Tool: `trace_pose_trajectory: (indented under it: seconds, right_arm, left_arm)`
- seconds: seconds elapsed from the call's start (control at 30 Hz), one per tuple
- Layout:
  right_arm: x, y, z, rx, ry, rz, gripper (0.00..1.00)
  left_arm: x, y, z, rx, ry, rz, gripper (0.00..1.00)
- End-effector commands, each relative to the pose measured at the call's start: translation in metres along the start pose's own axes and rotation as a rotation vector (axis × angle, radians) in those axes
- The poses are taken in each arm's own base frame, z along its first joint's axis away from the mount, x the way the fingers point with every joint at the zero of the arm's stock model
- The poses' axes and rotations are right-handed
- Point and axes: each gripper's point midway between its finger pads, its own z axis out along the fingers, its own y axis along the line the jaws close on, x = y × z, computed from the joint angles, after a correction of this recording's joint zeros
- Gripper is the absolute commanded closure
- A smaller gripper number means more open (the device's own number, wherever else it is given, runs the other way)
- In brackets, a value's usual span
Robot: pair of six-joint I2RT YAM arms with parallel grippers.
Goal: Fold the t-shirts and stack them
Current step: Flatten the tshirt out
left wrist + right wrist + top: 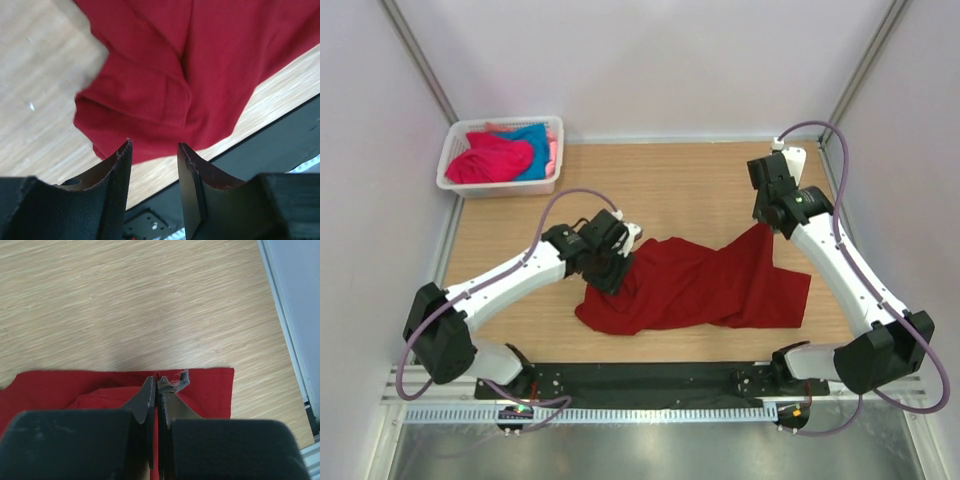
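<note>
Your right gripper point(159, 381) is clamped on an edge of the dark red t-shirt point(700, 285), tenting that corner up off the wooden table point(670, 185). My guess is that's to keep one end taut. Your left gripper point(154, 146) hangs over the bunched opposite end, jaws apart with nothing between them, probably lined up for a grab. The rest of the shirt lies rumpled mid-table, not folded yet. The pink t-shirt point(490, 160) and turquoise t-shirt point(534, 140) sit in the white basket point(455, 180), back left.
</note>
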Motion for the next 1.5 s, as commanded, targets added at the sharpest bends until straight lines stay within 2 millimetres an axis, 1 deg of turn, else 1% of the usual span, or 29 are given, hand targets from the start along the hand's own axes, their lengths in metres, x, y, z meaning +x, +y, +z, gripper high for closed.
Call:
trace_pose_trajectory:
  seconds: [0.0, 0.13, 0.2, 0.23, 0.3, 0.33, 0.43, 0.57, 0.63, 0.77, 0.93, 1.2, 1.27, 1.3, 1.4, 1.43, 1.47]
  right_arm:
    - [-0.006, 0.003, 0.0, -0.036, -0.028, 0.065, 0.99]
    - [0.002, 0.002, 0.0, -0.048, -0.017, 0.084, 0.99]
    - [0.004, 0.001, 0.0, -0.052, -0.017, 0.095, 0.99]
    - [0.005, 0.0, 0.0, -0.051, -0.016, 0.097, 0.99]
    - [0.005, 0.0, 0.0, -0.053, -0.016, 0.1, 0.99]
    - [0.005, -0.001, 0.001, -0.051, -0.015, 0.104, 0.99]
    - [0.005, 0.0, 0.002, -0.05, -0.011, 0.109, 0.99]
    - [0.004, -0.001, 0.002, -0.049, -0.015, 0.118, 0.99]
    - [0.004, -0.001, 0.003, -0.049, -0.013, 0.119, 0.99]
    - [0.005, -0.001, 0.005, -0.048, -0.012, 0.129, 0.99]
    - [0.003, -0.001, 0.004, -0.051, -0.013, 0.133, 0.99]
    - [0.0, -0.005, 0.001, -0.047, -0.024, 0.142, 0.99]
    - [0.0, -0.007, 0.0, -0.047, -0.026, 0.142, 0.99]
    - [-0.001, -0.008, -0.001, -0.047, -0.03, 0.143, 0.99]
    - [-0.003, -0.01, -0.003, -0.046, -0.036, 0.144, 0.99]
    - [-0.004, -0.011, -0.004, -0.047, -0.039, 0.148, 0.99]
    - [-0.005, -0.013, -0.004, -0.043, -0.042, 0.148, 0.99]
  left_arm:
    - [0.012, -0.002, 0.003, 0.021, 0.009, 0.036, 0.57]
    - [0.018, -0.011, 0.017, 0.033, 0.042, 0.106, 0.57]
    - [0.015, -0.013, 0.021, 0.034, 0.04, 0.135, 0.57]
    - [0.017, -0.018, 0.025, 0.055, 0.05, 0.158, 0.57]
    - [0.013, -0.025, 0.027, 0.086, 0.041, 0.179, 0.56]
    - [0.014, -0.03, 0.028, 0.106, 0.046, 0.19, 0.56]
    - [0.018, -0.037, 0.033, 0.12, 0.066, 0.213, 0.55]
    - [0.03, -0.036, 0.042, 0.101, 0.103, 0.237, 0.55]
    - [0.033, -0.036, 0.046, 0.1, 0.115, 0.248, 0.55]
    - [0.031, -0.035, 0.052, 0.078, 0.116, 0.264, 0.55]
    - [0.034, -0.026, 0.06, 0.027, 0.13, 0.286, 0.55]
    - [0.033, -0.023, 0.066, 0.0, 0.124, 0.296, 0.57]
    - [0.034, -0.023, 0.067, 0.0, 0.128, 0.299, 0.59]
    - [0.032, -0.018, 0.068, -0.029, 0.119, 0.304, 0.6]
    - [0.029, -0.018, 0.069, -0.034, 0.105, 0.303, 0.7]
    - [0.028, -0.018, 0.069, -0.036, 0.1, 0.303, 0.79]
    - [0.028, -0.019, 0.069, -0.039, 0.096, 0.304, 0.84]
